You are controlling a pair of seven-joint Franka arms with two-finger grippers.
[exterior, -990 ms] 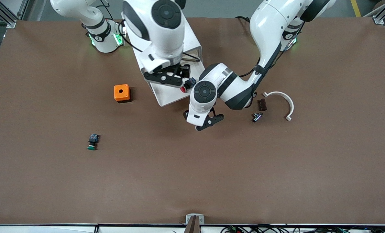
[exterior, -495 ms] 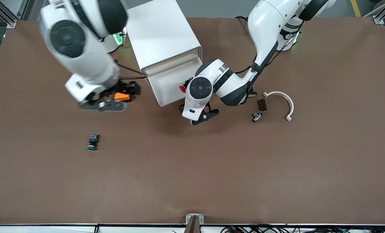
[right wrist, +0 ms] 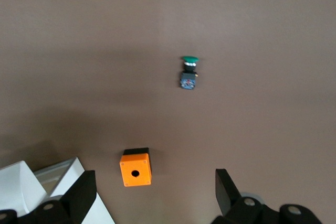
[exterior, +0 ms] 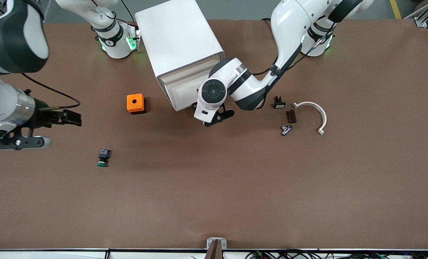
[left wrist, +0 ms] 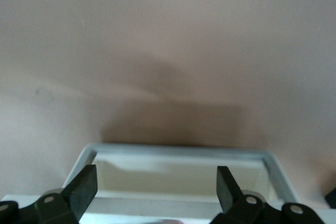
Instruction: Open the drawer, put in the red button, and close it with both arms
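The white cabinet [exterior: 180, 39] stands near the robots' bases, and it also shows in the right wrist view [right wrist: 18, 184]. Its top drawer [exterior: 180, 94] is partly pulled out. My left gripper [exterior: 217, 117] is open and empty at the drawer's front edge. In the left wrist view the drawer's rim [left wrist: 178, 150] and pale inside lie between the open left gripper's [left wrist: 156, 190] fingers. The red button is mostly hidden; the left arm covers that corner of the drawer. My right gripper [exterior: 72, 118] is open and empty over bare table at the right arm's end, also seen in its own wrist view [right wrist: 152, 195].
An orange box [exterior: 135, 103] with a hole sits beside the cabinet [right wrist: 136, 169]. A green-capped button [exterior: 102, 157] lies nearer the front camera [right wrist: 189, 72]. Toward the left arm's end lie a white curved piece [exterior: 316, 111], a brown block [exterior: 291, 116], a metal part [exterior: 286, 129] and a small black part [exterior: 278, 103].
The right arm swung away from the drawer, open and empty, to its end of the table. The left gripper moved toward the cabinet, the drawer slid partly in, and the red button went mostly out of sight.
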